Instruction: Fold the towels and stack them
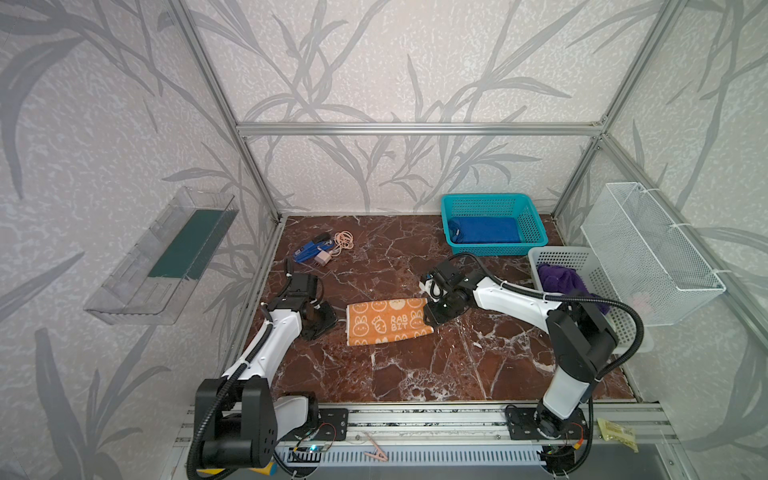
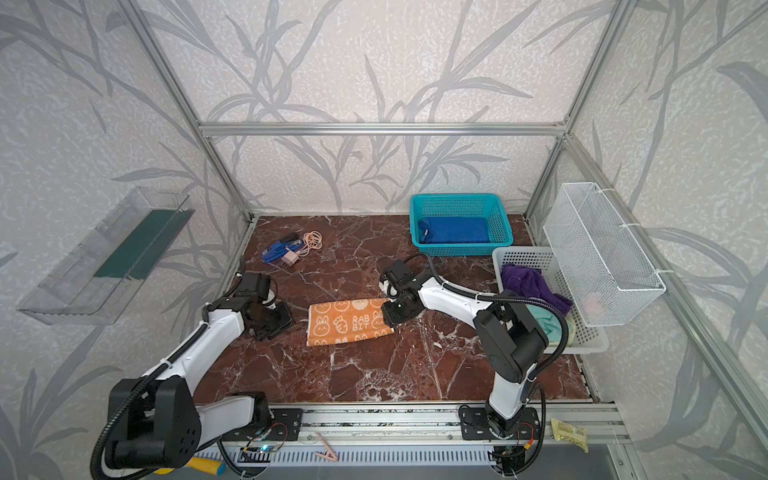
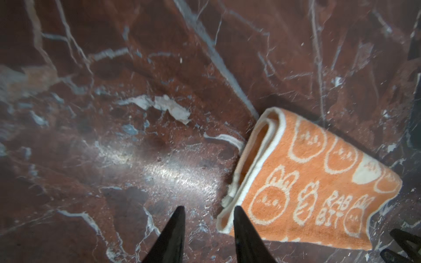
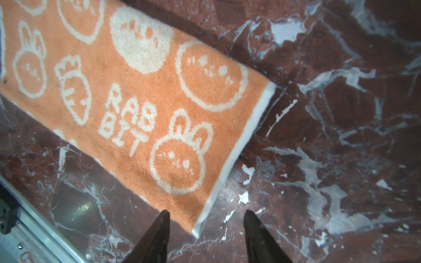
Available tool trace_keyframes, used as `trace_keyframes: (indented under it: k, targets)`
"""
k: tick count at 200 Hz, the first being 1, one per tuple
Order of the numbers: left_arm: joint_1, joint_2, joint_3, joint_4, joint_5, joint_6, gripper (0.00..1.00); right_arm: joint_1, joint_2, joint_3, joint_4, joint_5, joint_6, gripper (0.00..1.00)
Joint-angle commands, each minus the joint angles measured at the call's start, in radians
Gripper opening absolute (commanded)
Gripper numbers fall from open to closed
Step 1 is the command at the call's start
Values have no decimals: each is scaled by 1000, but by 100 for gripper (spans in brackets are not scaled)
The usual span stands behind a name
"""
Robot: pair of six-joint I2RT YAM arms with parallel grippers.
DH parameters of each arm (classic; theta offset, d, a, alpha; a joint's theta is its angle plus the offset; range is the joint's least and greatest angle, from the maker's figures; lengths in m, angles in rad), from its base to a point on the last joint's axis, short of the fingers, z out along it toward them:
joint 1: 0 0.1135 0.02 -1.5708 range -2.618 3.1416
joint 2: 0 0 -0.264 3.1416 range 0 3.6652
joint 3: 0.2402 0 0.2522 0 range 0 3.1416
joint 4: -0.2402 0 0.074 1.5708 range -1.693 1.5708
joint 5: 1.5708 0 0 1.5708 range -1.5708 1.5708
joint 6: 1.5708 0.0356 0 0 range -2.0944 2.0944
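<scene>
Right wrist view: orange towel point(image 4: 141, 75) reads "RAB BIT"; right gripper point(image 4: 206, 213) stands apart-jawed, seemingly empty.

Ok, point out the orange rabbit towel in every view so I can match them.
Top view: orange rabbit towel, middle of the marble table.
Top view: towel in the same spot.
Left wrist: towel close to the camera, layered end nearest.
Right wrist: towel fills much of the picture, white-hemmed end nearest.
Shared landmark: the RABBIT lettering.

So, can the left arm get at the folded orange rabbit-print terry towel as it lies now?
Probably yes: the left claw hangs open at the layered end of the towel, with nothing between them.
</scene>
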Motion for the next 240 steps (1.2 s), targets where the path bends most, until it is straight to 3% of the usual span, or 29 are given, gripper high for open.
trace_keyframes:
  k: [1, 46, 87, 173, 187, 218, 240]
  targets:
    - [-27, -24, 70, -34, -80, 31, 34, -15, -77, -13, -34, -33, 91, 55]
    - [-212, 61, 92, 20, -77, -15, 32, -8, 7, -32, 24, -78, 274, 58]
    - [-251, 136, 40, 120, 19, -33, 32, 9, 81, -33, 60, -92, 375, 60]
    - [-277, 210, -88, 198, 74, -22, 31, 42, 190, -9, 133, -74, 524, 59]
    - [-276, 215, -103, 206, 78, -20, 31, 42, 203, -3, 141, -65, 531, 52]
    - [-277, 204, -140, 233, 98, -17, 31, 42, 220, 16, 158, -42, 528, 21]
    - [-276, 191, -138, 219, 95, -9, 31, 42, 229, 60, 114, -5, 485, 8]
